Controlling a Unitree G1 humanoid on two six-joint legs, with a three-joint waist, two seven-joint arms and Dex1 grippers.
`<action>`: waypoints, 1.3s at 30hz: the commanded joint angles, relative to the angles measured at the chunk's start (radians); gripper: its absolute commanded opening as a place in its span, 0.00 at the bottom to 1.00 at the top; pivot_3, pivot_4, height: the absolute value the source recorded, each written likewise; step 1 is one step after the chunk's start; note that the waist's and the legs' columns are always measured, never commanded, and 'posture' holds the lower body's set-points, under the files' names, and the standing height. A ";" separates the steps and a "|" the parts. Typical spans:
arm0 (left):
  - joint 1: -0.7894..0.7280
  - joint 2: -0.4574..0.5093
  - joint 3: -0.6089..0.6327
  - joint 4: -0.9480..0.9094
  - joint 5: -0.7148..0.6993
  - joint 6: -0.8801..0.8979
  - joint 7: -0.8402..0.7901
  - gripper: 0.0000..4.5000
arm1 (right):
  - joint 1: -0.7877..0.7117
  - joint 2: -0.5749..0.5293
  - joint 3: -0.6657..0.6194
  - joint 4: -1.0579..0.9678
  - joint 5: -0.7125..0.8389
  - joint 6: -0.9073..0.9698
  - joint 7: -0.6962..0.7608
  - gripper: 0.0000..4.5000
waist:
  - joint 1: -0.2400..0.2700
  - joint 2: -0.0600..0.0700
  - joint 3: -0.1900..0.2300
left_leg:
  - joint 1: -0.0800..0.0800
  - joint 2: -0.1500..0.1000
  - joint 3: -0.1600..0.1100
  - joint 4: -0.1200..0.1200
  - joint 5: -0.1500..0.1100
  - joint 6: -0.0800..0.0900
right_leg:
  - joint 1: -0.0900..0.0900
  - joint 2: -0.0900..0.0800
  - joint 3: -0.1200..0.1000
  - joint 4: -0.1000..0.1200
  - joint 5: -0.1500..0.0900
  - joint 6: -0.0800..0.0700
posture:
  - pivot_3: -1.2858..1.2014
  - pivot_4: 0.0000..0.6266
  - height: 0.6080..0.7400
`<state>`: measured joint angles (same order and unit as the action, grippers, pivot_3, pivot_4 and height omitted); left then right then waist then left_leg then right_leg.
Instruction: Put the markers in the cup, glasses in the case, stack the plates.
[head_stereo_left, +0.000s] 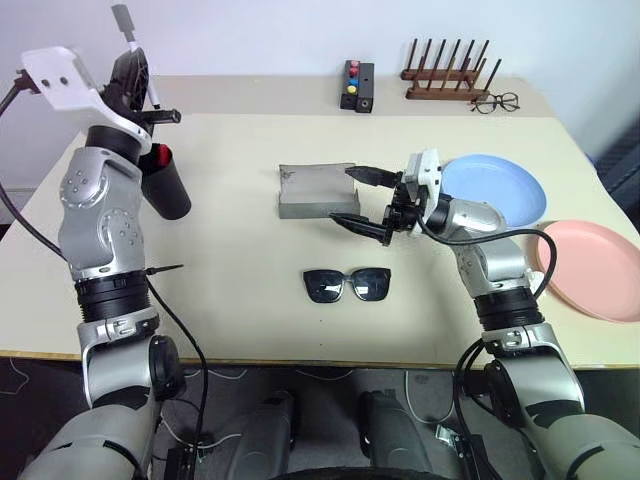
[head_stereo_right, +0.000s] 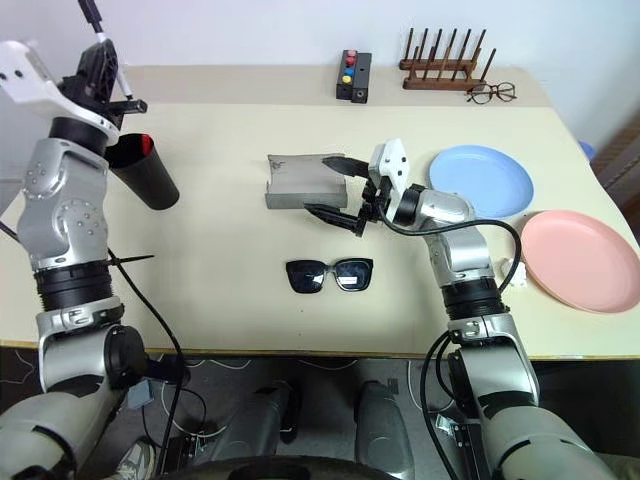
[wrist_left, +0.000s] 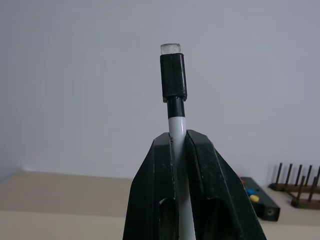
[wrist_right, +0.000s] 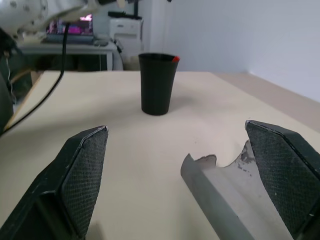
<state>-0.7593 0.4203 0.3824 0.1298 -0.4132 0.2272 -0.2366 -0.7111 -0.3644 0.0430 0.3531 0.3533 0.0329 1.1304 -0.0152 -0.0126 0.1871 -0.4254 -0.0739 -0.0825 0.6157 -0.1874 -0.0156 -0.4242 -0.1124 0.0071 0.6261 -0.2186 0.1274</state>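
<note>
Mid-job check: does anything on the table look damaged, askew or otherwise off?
Yes. The grey rectangular glasses case looks damaged: the right wrist view shows a ragged, chipped edge. It lies near the table's middle, beyond the black sunglasses. Otherwise nothing spilled; the tall black plastic cup stands upright.

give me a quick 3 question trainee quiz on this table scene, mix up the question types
1. True or false: the left gripper has its jaws shut on the white-bodied marker with a black cap.
2. Which round shallow plate lies nearer the grey rectangular glasses case? A) light blue plate B) salmon pink plate
3. Fill in: a red cap tip shows at the rim of the tall black tapered plastic ____.

Key:
1. True.
2. A.
3. Cup; the right gripper stands with its jaws open by the case, and the black thick-framed sunglasses lie on the table, outside the case.
</note>
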 joint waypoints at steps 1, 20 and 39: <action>0.026 0.042 0.033 -0.067 0.000 -0.029 -0.006 0.00 | -0.031 0.008 0.005 -0.004 -0.011 -0.044 0.015 1.00 | -0.001 0.000 0.000 | 0.000 0.000 0.000 0.000 0.000 0.000 | 0.000 0.000 0.000 0.000 0.000 0.000 | 0.52 0.24 1.00; 0.013 0.084 -0.012 0.277 0.329 -0.570 0.158 0.00 | -0.075 0.051 0.012 0.046 -0.013 -0.061 0.031 1.00 | 0.002 0.000 0.000 | 0.000 0.000 -0.001 0.000 0.000 0.000 | -0.001 0.000 0.000 0.002 0.000 0.000 | 0.52 0.24 1.00; -0.055 0.070 -0.068 0.590 0.397 -0.737 0.264 0.00 | -0.060 0.049 0.005 -0.006 0.004 -0.015 0.024 1.00 | 0.001 0.000 0.000 | 0.000 -0.001 -0.001 0.000 0.000 0.000 | -0.001 0.000 0.000 0.004 0.000 0.000 | 0.52 0.24 1.00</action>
<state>-0.7815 0.4870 0.3220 0.7194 -0.0108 -0.4811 0.0237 -0.7591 -0.3146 0.0647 0.3938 0.3382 0.0165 1.1577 -0.0146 -0.0125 0.1871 -0.4250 -0.0748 -0.0831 0.6159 -0.1872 -0.0160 -0.4256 -0.1124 0.0068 0.6300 -0.2185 0.1273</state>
